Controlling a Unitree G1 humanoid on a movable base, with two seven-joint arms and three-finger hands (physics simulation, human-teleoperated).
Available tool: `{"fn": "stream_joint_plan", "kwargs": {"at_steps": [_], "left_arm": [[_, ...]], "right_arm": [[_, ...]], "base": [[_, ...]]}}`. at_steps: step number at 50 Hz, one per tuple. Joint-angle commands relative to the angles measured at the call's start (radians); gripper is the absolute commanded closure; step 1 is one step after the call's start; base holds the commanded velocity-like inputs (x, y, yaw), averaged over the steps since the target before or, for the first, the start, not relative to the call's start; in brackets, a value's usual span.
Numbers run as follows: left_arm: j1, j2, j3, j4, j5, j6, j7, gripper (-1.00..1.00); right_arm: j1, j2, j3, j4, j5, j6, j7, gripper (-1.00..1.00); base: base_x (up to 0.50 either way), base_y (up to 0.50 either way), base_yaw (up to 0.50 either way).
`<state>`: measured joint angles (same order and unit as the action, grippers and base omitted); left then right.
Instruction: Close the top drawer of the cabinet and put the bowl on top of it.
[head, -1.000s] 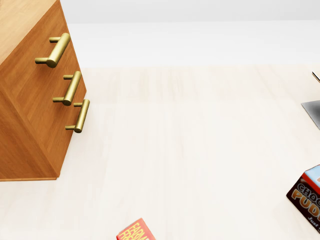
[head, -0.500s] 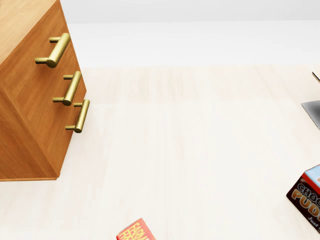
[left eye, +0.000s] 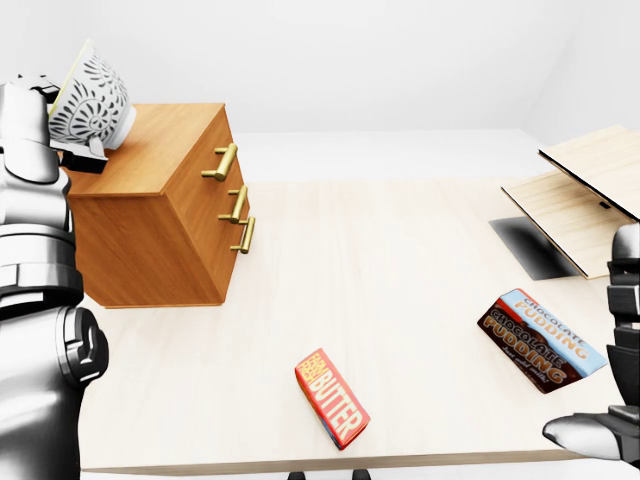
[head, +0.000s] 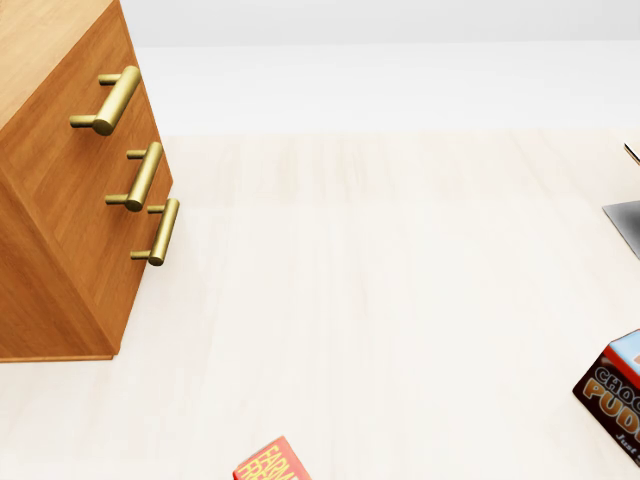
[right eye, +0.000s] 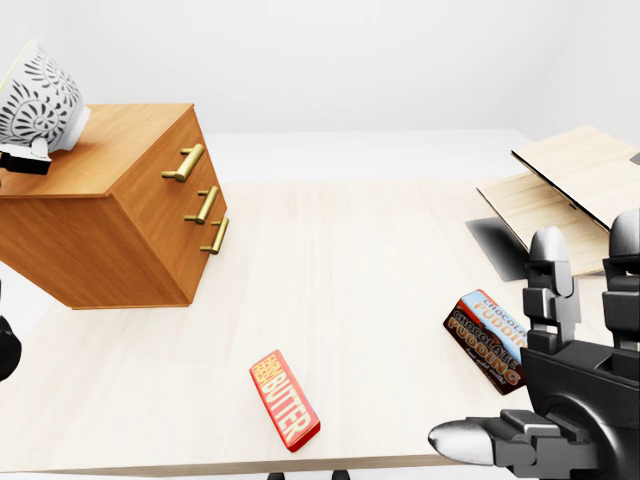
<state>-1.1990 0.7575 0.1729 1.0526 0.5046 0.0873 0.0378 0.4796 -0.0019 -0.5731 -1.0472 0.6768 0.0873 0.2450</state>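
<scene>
While the left robot hand (left eye: 40, 125) grips a white patterned bowl (left eye: 92, 95), the left-eye view shows that bowl tilted over the left end of the wooden cabinet (left eye: 150, 245). Dark fingers (left eye: 85, 160) clasp its lower side just above the cabinet's top. Whether the bowl touches the wood cannot be told. The top drawer (left eye: 195, 172) sits flush with the two below it, and the three brass handles stand in one line. A red butter box (left eye: 332, 398) and a chocolate pudding box (left eye: 540, 340) lie well apart on the pale surface (left eye: 400, 260). Light wooden boards (left eye: 580, 195) lean at the view's right edge.

Seen from the head view, the cabinet fills the left side, its handles stepping down one under another. A corner of the butter box pokes in at the bottom edge and part of the pudding box at the right edge.

From the right-eye view, the right robot hand (right eye: 570, 395) hangs at the lower right near the pudding box. Its fingers are spread wide and upright, holding nothing.
</scene>
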Motion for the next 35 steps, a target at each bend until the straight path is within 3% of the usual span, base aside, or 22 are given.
{"fn": "stream_joint_plan", "kwargs": {"at_steps": [1, 11, 12, 13, 35], "left_arm": [[0.02, -0.003, -0.012, 0.064, 0.043, 0.0, 0.03, 1.0], [0.018, -0.003, -0.011, 0.051, 0.048, 0.0, 0.033, 1.0], [0.018, -0.002, -0.011, 0.05, 0.05, 0.0, 0.042, 0.44], [0.016, 0.0, -0.015, 0.051, 0.055, 0.0, 0.035, -1.0], [-0.001, 0.011, -0.012, 0.015, 0.068, 0.0, 0.027, -1.0]], "right_arm": [[0.001, 0.005, 0.0, 0.0, -0.003, 0.0, 0.005, -1.0], [0.006, 0.003, -0.004, 0.0, 0.005, 0.0, 0.006, -1.0], [0.007, 0.002, -0.004, 0.0, 0.006, 0.0, 0.005, -1.0], [0.007, 0.001, -0.005, 0.0, 0.008, 0.0, 0.004, -1.0], [-0.003, 0.009, 0.013, 0.0, -0.02, 0.0, 0.008, -1.0]], "base": [[0.0, 0.0, 0.0], [0.0, 0.0, 0.0], [0.0, 0.0, 0.0], [0.0, 0.0, 0.0], [0.0, 0.0, 0.0]]}}
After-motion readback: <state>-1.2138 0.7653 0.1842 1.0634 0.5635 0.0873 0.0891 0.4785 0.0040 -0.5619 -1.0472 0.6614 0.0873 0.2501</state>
